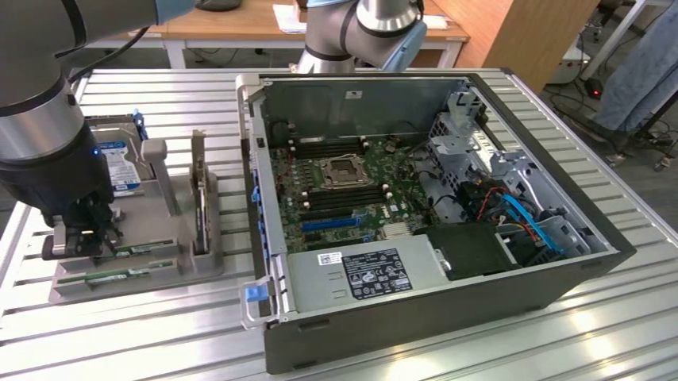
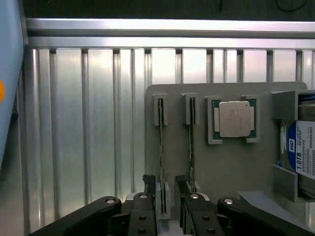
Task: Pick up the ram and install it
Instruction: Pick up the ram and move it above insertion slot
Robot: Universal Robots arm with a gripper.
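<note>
**Wrist view.** You saw the gripper (image 2: 165, 183) with its fingers (image 2: 146, 187) partly open, one on each side of the ram (image 2: 161, 142). The ram stood on edge in its slot of the grey holder (image 2: 221, 167), and nothing was grasped. A second stick (image 2: 191, 142) stood in the neighbouring slot, just outside the fingers. The processor (image 2: 235, 119) and the hard drive (image 2: 304, 150) sat further along the holder.

**Exterior view.** Here you saw what the wrist camera did not. The arm (image 1: 43, 135) stood over the holder at that view's left. The open computer case (image 1: 424, 198) lay beside it on the slatted table (image 1: 593, 317), its motherboard (image 1: 339, 182) exposed.
</note>
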